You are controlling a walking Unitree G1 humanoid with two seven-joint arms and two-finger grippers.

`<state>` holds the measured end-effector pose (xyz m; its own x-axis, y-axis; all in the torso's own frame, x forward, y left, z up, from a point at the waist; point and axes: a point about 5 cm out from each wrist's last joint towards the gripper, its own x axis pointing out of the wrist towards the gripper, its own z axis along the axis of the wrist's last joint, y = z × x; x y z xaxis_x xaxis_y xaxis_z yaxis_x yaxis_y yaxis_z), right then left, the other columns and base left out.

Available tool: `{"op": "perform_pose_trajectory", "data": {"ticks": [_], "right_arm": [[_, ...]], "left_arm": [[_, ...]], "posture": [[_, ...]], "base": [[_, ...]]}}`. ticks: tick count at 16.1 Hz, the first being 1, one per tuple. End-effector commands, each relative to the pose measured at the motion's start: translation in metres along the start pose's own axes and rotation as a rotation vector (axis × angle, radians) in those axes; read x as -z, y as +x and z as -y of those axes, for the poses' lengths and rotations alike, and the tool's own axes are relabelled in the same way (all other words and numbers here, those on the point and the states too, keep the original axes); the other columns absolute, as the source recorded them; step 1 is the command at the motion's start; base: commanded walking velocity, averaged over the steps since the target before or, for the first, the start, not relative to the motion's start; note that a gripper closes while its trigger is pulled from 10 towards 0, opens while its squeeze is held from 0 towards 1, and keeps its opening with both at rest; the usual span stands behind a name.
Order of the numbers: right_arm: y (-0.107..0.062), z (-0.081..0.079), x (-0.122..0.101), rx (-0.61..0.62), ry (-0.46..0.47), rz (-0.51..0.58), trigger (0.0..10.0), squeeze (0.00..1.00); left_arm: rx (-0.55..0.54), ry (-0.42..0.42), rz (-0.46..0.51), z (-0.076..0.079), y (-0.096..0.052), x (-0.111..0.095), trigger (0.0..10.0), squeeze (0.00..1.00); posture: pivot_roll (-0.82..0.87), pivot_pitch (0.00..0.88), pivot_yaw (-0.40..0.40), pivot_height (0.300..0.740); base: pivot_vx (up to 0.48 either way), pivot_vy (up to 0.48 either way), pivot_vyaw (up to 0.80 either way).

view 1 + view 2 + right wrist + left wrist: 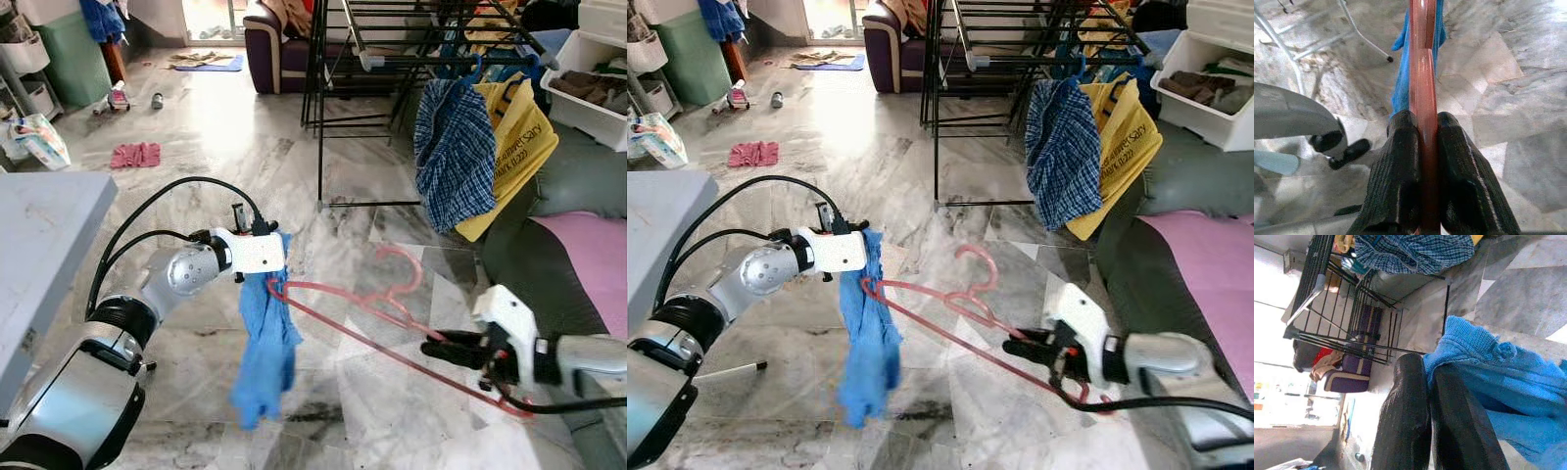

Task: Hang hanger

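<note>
Scene: a marble-tiled floor (225, 147) in a home, with a black drying rack (392, 59) ahead of the robot, a checked shirt (453, 152) and a yellow bag (514, 147) hanging from it.
Hanger: a thin red hanger (392, 313) is held in the air between the two arms, low over the floor and well short of the rack, its hook (402, 257) pointing toward the rack.
Garment: a blue cloth (265, 343) hangs limp from the left gripper.
Right gripper: the right gripper (453, 350) has its jaws closed tight on the hanger's bar near its right end.
Left gripper: the left gripper (279, 257) has its jaws pressed together, pinching the top of the blue cloth at the hanger's left tip.
Handling: the hanger looks light, stiff and smooth, so it may swivel in a one-point grip; the cloth is soft and is held by the left gripper, not hung on the bar.
Where to hold: the bar near its end, as now, leaves the hook free for the rack's rail.
</note>
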<state>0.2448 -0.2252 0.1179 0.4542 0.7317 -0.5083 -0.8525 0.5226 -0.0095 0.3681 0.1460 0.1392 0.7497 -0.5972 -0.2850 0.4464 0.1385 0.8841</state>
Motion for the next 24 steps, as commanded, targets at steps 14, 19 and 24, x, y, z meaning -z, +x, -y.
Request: {"op": "perform_pose_trajectory", "data": {"ticks": [14, 19, 24], "right_arm": [[-0.003, 0.014, -0.007, 0.065, -0.135, -0.038, 10.0, 0.0], [0.0, 0.017, -0.006, 0.09, -0.154, -0.033, 10.0, 0.0], [0.005, 0.013, -0.008, 0.054, -0.144, -0.01, 10.0, 0.0]], "left_arm": [[0.073, 0.087, -0.037, 0.011, -0.005, 0.011, 10.0, 0.0], [0.072, 0.081, -0.032, 0.012, -0.005, 0.01, 10.0, 0.0], [0.058, 0.053, -0.007, 0.011, -0.003, 0.006, 10.0, 0.0]], "posture": [[0.05, 0.032, -0.023, 0.74], [0.05, 0.035, -0.021, 0.74], [0.05, 0.035, -0.025, 0.74]], "base": [[0.0, 0.0, 0.0], [0.0, 0.0, 0.0], [0.0, 0.0, 0.0]]}}
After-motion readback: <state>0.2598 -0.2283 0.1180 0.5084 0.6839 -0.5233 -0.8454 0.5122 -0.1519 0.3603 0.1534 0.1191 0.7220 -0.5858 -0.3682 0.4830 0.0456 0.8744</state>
